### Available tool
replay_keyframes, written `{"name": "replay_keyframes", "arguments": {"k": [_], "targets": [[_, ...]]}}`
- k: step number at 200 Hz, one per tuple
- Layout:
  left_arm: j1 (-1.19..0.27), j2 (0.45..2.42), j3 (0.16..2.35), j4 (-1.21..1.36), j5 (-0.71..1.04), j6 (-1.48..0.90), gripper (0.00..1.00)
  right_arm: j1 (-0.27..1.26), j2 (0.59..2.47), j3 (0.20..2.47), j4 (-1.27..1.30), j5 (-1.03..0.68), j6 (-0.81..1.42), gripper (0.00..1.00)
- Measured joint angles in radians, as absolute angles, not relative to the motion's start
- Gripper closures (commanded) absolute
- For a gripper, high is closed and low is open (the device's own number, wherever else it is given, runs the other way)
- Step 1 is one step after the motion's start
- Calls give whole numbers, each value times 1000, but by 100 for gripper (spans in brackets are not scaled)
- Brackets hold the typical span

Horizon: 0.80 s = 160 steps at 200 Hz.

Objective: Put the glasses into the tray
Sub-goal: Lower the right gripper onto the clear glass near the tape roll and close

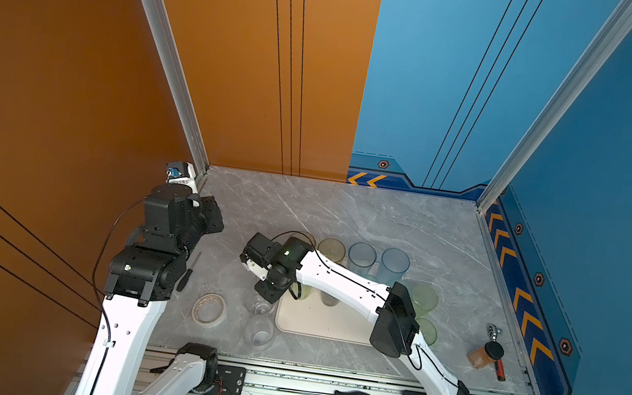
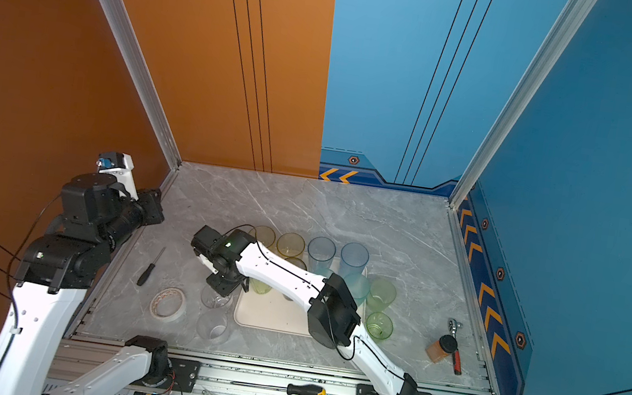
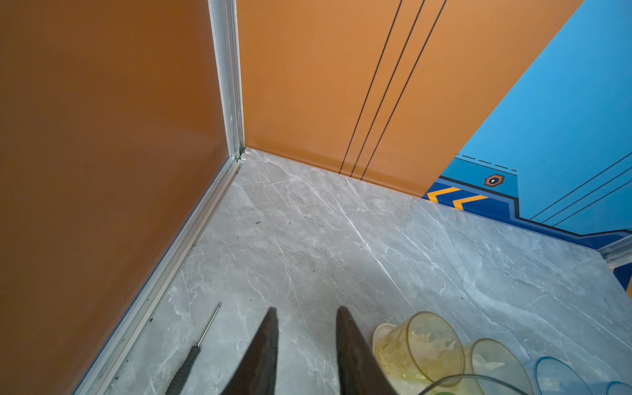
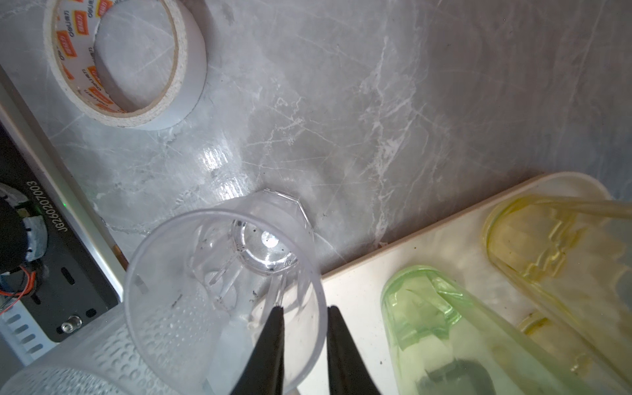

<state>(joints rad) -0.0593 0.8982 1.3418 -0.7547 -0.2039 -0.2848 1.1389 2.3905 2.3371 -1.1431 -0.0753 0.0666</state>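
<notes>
The grey stone table (image 1: pixel 346 211) was the biggest thing there. The white right arm (image 1: pixel 336 283) reached across the middle of it. The left arm (image 1: pixel 129 319) stood tall at the left side.

The cream tray (image 1: pixel 322 321) lay near the front middle of the table.

The right gripper (image 4: pixel 306 307) pointed down at a clear glass (image 4: pixel 205 260). One finger was inside the glass and one was outside, with the thin wall between them. The fingers were a little apart and were not squeezing the wall. That clear glass stood on the table, just beside the tray's left edge, not in it. A second clear glass (image 1: pixel 258 333) stood on the table just in front of it.

The left gripper (image 3: pixel 306 309) hung over bare table near the far left corner. Its fingers were a little apart, with nothing between them.

A pale green glass (image 4: pixel 444 325) and a yellow glass (image 4: pixel 564 256) stood in the tray. More yellow glasses (image 1: pixel 332 249) and blue glasses (image 1: pixel 362 254) made a row at the back. Two green glasses (image 1: pixel 423 300) stood at the right. I could not tell if those were in the tray.

A tape roll (image 1: pixel 209 308) lay flat to the left of the clear glasses. A small brown jar (image 1: pixel 485 354) stood well apart on the right. A thin black screwdriver (image 1: pixel 189 269) lay by the table's left edge.
</notes>
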Motion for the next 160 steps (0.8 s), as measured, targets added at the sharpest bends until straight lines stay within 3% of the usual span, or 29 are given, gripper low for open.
{"name": "replay_keyframes", "arguments": {"k": [70, 117, 160], "targets": [[-47, 898, 1337, -755, -196, -284, 69, 1139, 2409, 2355, -1145, -76, 67, 89], [-41, 899, 1328, -757, -187, -283, 69, 1139, 2416, 2369, -1145, -74, 68, 100], [-38, 898, 1322, -759, -185, -277, 69, 1140, 2417, 2375, -1144, -67, 75, 100]]}}
